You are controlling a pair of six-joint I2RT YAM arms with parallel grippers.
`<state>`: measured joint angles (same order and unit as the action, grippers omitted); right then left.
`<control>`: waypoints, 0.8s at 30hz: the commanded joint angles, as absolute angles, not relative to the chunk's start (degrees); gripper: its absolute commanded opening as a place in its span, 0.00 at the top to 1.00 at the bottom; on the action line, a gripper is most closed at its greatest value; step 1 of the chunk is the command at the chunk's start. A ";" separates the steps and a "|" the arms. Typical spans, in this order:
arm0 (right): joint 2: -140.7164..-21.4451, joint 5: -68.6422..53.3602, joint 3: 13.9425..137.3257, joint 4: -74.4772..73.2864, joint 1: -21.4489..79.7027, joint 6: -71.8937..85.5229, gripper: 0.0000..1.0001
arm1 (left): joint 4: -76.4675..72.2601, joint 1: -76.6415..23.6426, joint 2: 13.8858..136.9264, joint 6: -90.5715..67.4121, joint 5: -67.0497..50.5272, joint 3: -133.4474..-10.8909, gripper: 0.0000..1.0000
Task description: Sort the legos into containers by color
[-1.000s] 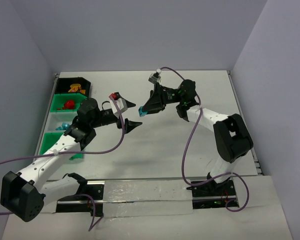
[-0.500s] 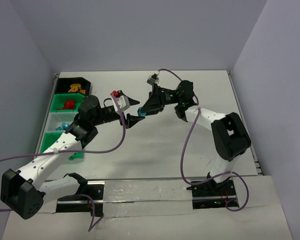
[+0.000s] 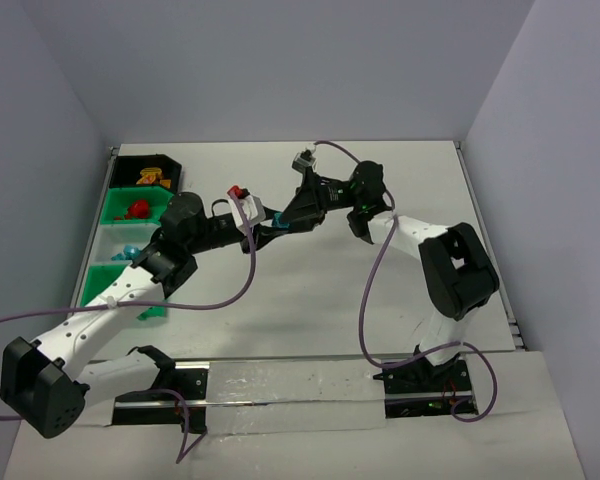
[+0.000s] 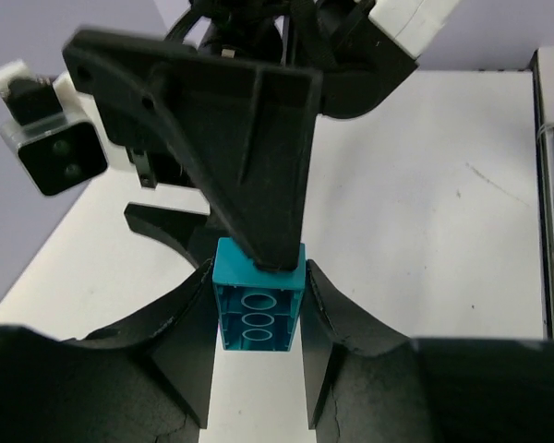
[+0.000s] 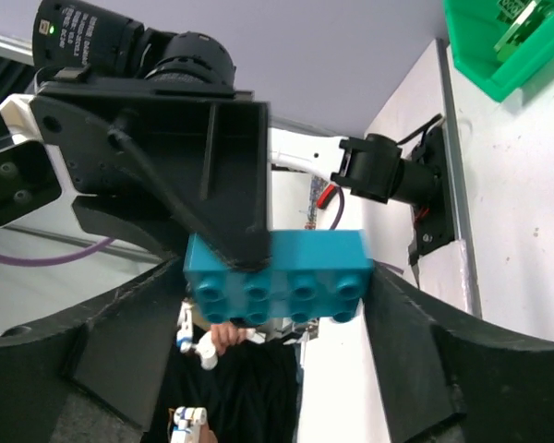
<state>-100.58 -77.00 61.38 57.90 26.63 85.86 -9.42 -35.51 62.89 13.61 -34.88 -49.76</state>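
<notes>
Both grippers meet in mid-air above the middle of the table. Between them is one teal lego (image 3: 278,219). In the left wrist view the teal lego (image 4: 258,300) shows its underside with my left gripper (image 4: 258,277) shut on its two long sides. One right finger (image 4: 240,138) rests on its top. In the right wrist view the same lego (image 5: 295,258) lies lengthwise inside my right gripper (image 5: 277,277), whose jaws stand wide around its ends. The containers line the left edge: a black bin (image 3: 130,165) with yellow-orange legos (image 3: 152,179), and a green bin (image 3: 115,212) with a red lego (image 3: 137,209).
Farther down the row, a bin holds teal legos (image 3: 125,252), and a green bin (image 3: 95,285) sits under the left arm. Purple cables loop from both arms. Grey walls close in the table on three sides.
My left gripper has moved right to meet the right one and closed on the teal lego. The right jaws have widened around it.
</notes>
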 commanded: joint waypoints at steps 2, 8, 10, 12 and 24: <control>-100.56 -78.34 64.99 61.38 24.20 84.75 0.02 | 0.55 -32.43 59.14 12.71 -28.90 -50.34 1.00; -98.81 -74.21 67.00 30.88 15.49 68.09 0.00 | 17.24 -15.24 55.90 8.93 -21.35 -52.32 1.00; -97.17 -67.37 73.69 7.87 13.99 41.67 0.00 | 21.57 -9.79 56.68 9.79 -18.97 -54.95 1.00; -96.72 -62.40 78.01 -9.55 14.03 27.77 0.00 | 24.47 -0.47 57.13 11.08 -17.54 -55.95 1.00; -95.62 -56.93 78.92 -21.32 13.80 17.09 0.00 | 19.07 21.42 66.08 19.09 -12.78 -56.05 1.00</control>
<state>-97.23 -58.98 76.51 -15.21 13.57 23.72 20.36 19.35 61.28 16.13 -13.83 -53.31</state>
